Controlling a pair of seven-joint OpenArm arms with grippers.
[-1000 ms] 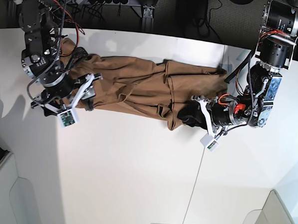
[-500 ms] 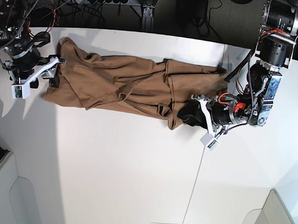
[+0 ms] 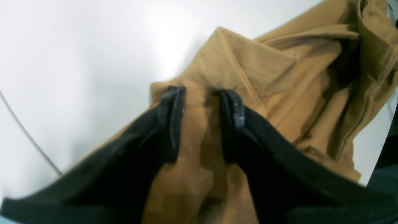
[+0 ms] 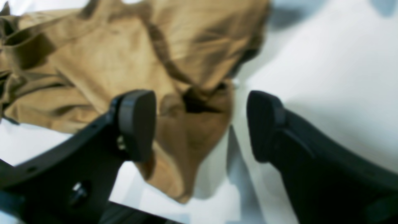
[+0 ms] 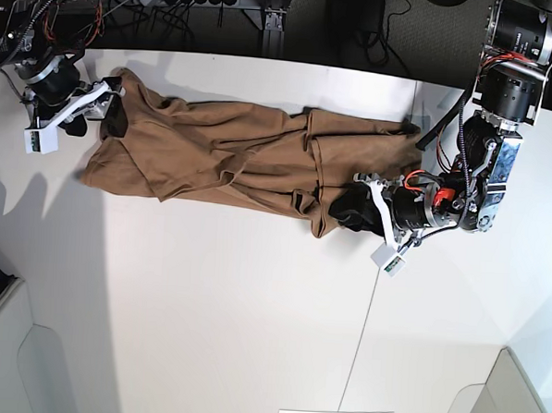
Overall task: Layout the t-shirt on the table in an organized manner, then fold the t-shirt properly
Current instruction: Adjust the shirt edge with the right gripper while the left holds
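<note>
While the left hand (image 3: 201, 93) hovers over one t-shirt (image 5: 232, 158), the right hand (image 4: 199, 124) hangs released.

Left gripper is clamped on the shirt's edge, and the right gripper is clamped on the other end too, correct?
No. The left gripper does not pinch the t-shirt, and the right gripper is open: the right wrist view shows its fingers wide apart above the cloth's corner and the table, gripping nothing.
</note>
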